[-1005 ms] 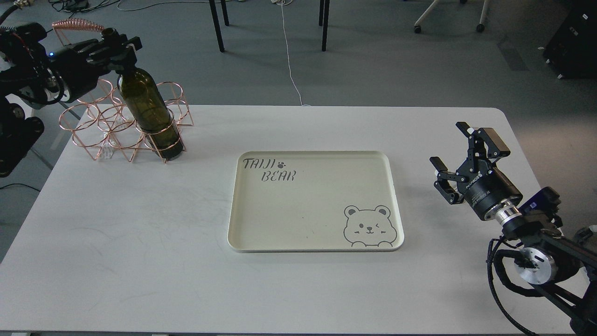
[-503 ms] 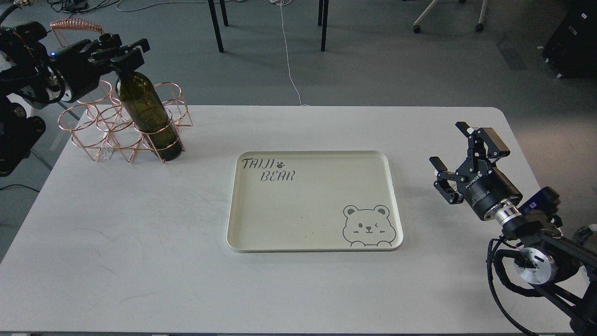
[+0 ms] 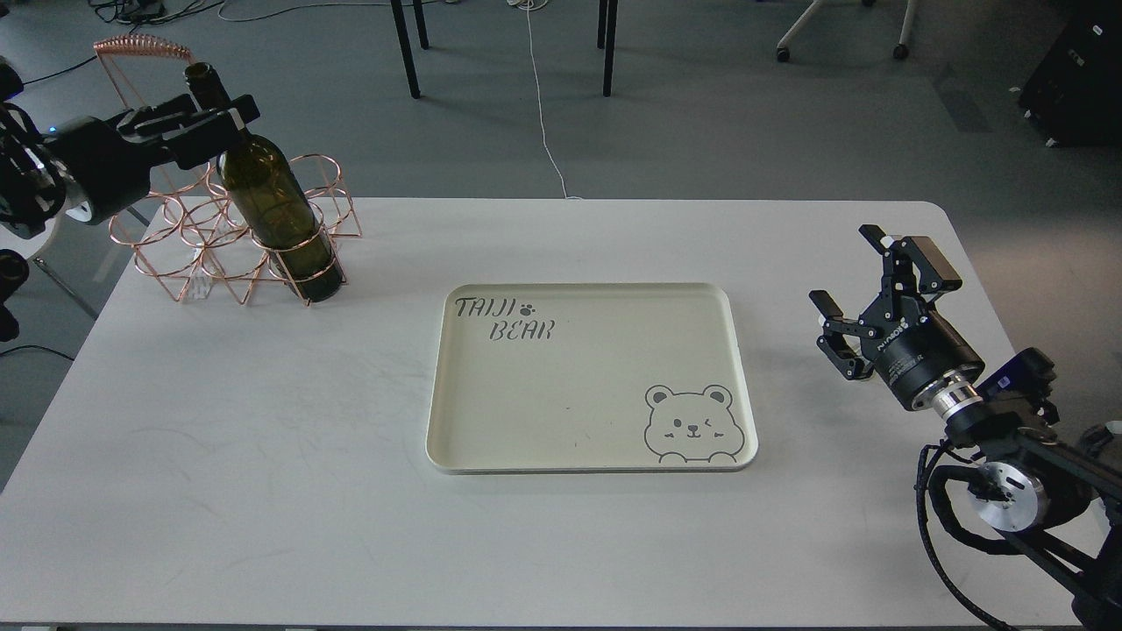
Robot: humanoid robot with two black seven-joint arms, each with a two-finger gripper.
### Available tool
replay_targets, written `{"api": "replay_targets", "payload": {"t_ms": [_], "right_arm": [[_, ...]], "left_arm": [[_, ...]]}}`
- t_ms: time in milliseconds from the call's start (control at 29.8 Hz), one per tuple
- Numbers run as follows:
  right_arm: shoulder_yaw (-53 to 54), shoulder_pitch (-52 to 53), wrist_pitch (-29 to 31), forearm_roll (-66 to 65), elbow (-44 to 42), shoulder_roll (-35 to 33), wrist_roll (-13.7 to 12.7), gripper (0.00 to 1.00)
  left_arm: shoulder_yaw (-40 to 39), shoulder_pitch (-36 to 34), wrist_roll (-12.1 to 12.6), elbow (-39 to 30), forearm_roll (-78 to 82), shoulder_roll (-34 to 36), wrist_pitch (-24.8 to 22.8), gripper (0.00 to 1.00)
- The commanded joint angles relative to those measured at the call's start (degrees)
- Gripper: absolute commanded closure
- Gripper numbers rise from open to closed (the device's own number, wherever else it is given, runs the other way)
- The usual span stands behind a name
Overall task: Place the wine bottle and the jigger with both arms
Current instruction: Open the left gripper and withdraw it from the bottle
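Observation:
The wine bottle (image 3: pixel 279 206), dark olive green, stands leaning slightly in the front right ring of a copper wire rack (image 3: pixel 175 254) at the table's far left. My left gripper (image 3: pixel 216 121) is at the bottle's neck, below its mouth, with its fingers apart; the near finger (image 3: pixel 230 123) crosses in front of the neck. My right gripper (image 3: pixel 848 268) is open and empty above the table's right side. No jigger clearly shows; a small pale shiny thing (image 3: pixel 202 283) sits inside the rack, too small to identify.
A cream tray (image 3: pixel 451 386) printed with "TAIJI BEAR" and a bear face lies at the middle of the white table (image 3: pixel 263 491). The rack's coiled handle (image 3: pixel 140 46) rises behind my left arm. Chair and table legs stand on the floor beyond.
My left arm has drawn back to the left and its fingers have opened off the neck, so the bottle's mouth now shows. The bottle stays in the rack. The right arm barely moved.

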Motion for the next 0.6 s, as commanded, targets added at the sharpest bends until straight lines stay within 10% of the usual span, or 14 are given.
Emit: {"api": "replay_targets", "payload": {"t_ms": [0,201,570], "right_arm": [[0.4,0.1,0.0,0.0,-0.1,0.5,0.0,0.01],[2.2,0.1,0.0,0.0,-0.4,3.3,0.0,0.01],[2.9,1.4,0.8,0.2,-2.2,6.0,0.0,0.01]], "left_arm": [[-3.3,5.5,0.0,-3.7,-4.0,2.3,-0.5,0.02],[-15.7,22.3,0.0,-16.9,-21.4,1.6,-3.3,0.02],[-30.1,38.1,0.0,-25.8,-29.5,-23.1,-4.1,0.02]]}}
